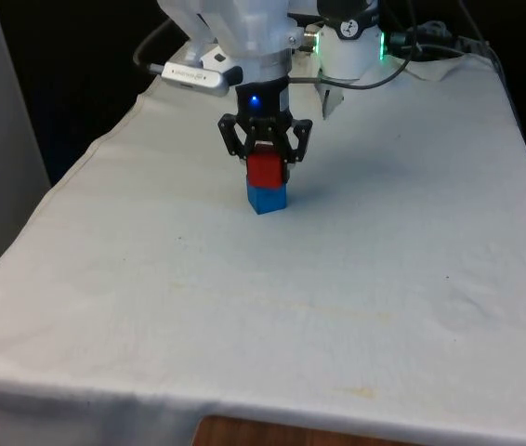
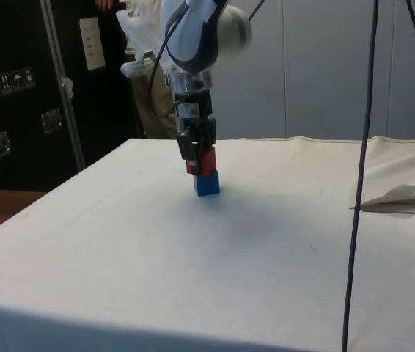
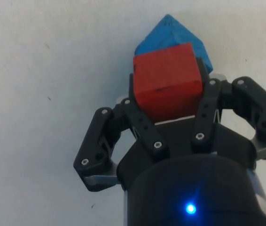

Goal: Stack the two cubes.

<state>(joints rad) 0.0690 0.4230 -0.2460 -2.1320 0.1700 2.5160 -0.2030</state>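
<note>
A red cube (image 1: pixel 266 171) rests on top of a blue cube (image 1: pixel 268 200) in the far middle of the white cloth, slightly turned against it. My gripper (image 1: pixel 266 160) comes straight down from above and is shut on the red cube, one finger on each side. In the side view the red cube (image 2: pixel 207 161) sits between the black fingers (image 2: pixel 191 147), with the blue cube (image 2: pixel 207 184) flat on the cloth beneath. The wrist view has the red cube (image 3: pixel 168 80) held by the gripper (image 3: pixel 169 96), and the blue cube (image 3: pixel 182 33) pokes out from under it.
A black cable (image 2: pixel 365 147) hangs down at the side view's right. Next to it lies a rumpled fold of cloth (image 2: pixel 402 196). The table edge (image 1: pixel 86 153) runs along the front view's left. Bare cloth (image 1: pixel 272 316) stretches in front of the cubes.
</note>
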